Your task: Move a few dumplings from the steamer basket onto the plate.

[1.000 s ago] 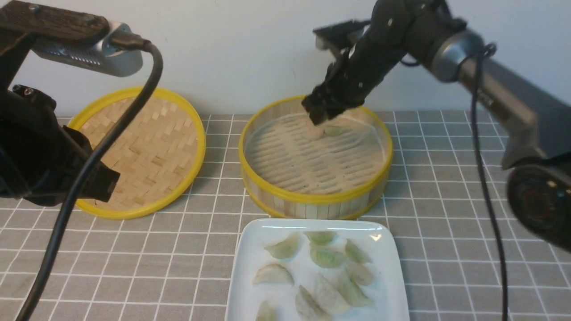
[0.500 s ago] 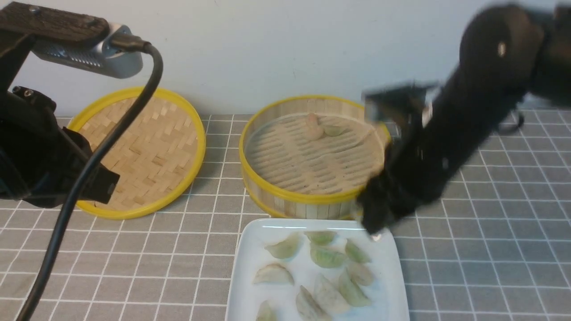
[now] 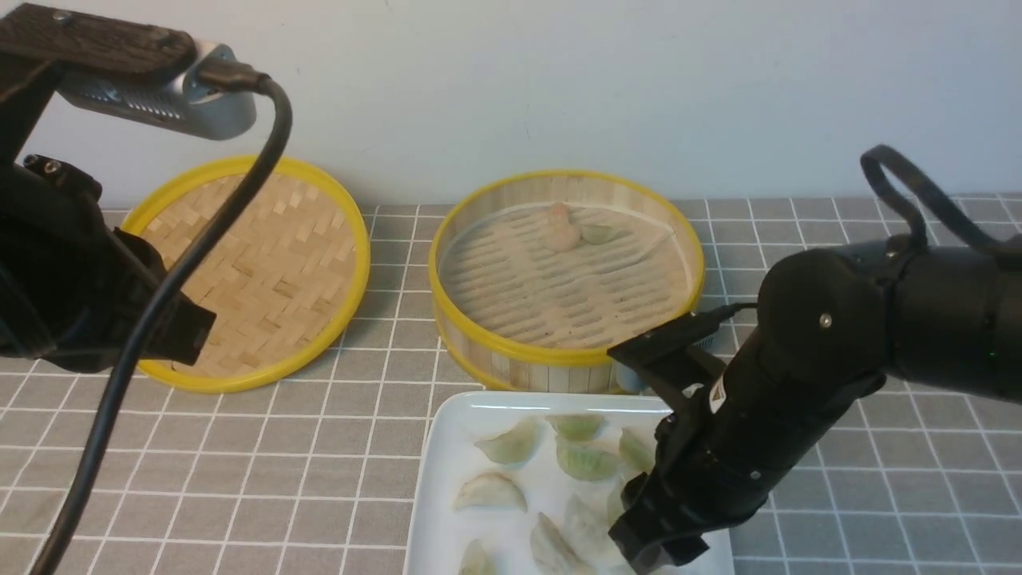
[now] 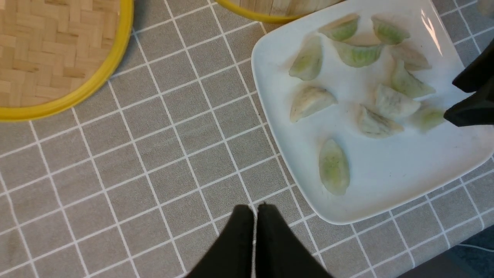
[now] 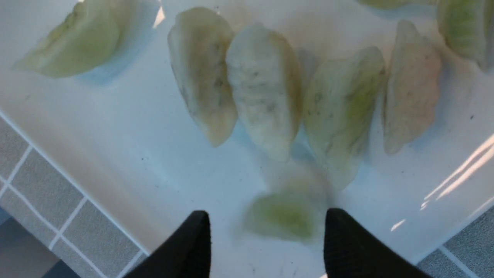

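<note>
Your right pincer [image 5: 268, 227] has moved over the plate [image 3: 447, 479]; its jaws stand apart, a blurred green dumpling [image 5: 283, 216] between them.

Plain pale blue-white wall [image 3: 415, 96] seen behind desk; faint small marks scattered on wall surface. Desk [image 3: 263, 479] covered in gray tile-pattern surface, crossed by thin white grid lines. Desk's far edge met by wall in front view. Soft light cast over desk. Beyond desk edge, dark area [image 4: 459, 260] shown in left wrist view, crossed by thin pale strand [image 4: 476, 247]; material not identifiable.
</note>
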